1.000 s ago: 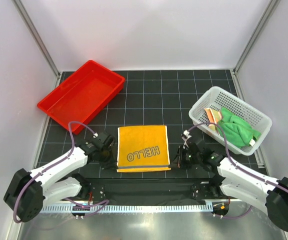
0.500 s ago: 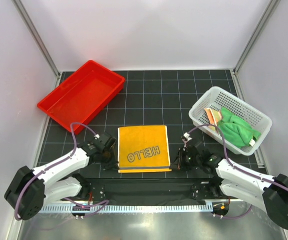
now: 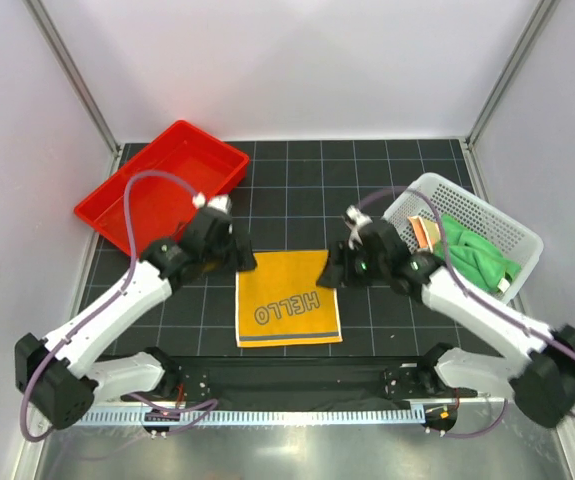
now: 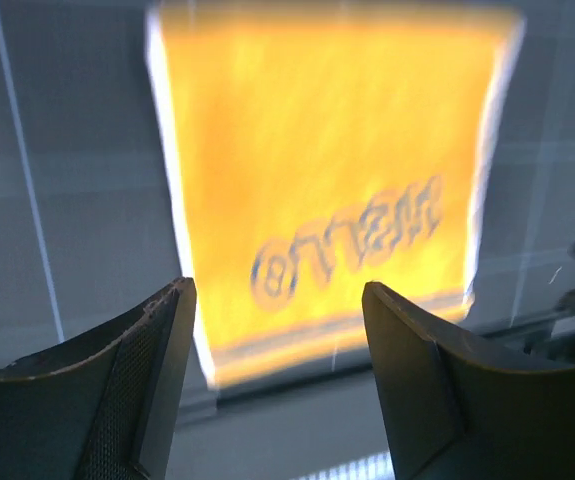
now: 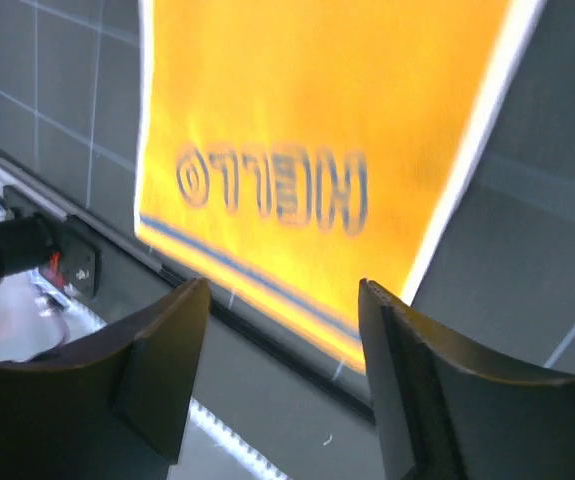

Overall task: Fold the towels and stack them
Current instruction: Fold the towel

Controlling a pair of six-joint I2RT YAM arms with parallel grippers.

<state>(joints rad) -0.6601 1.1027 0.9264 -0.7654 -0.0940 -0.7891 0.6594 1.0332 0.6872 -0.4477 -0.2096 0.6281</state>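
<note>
- I count three towels: yellow towel (image 3: 287,298), green towel (image 3: 477,256), striped towel (image 3: 425,233).
- One red tray (image 3: 157,190).
- One white basket (image 3: 407,206).
- Two robot arms: left arm (image 3: 117,305), right arm (image 3: 477,310).
</note>
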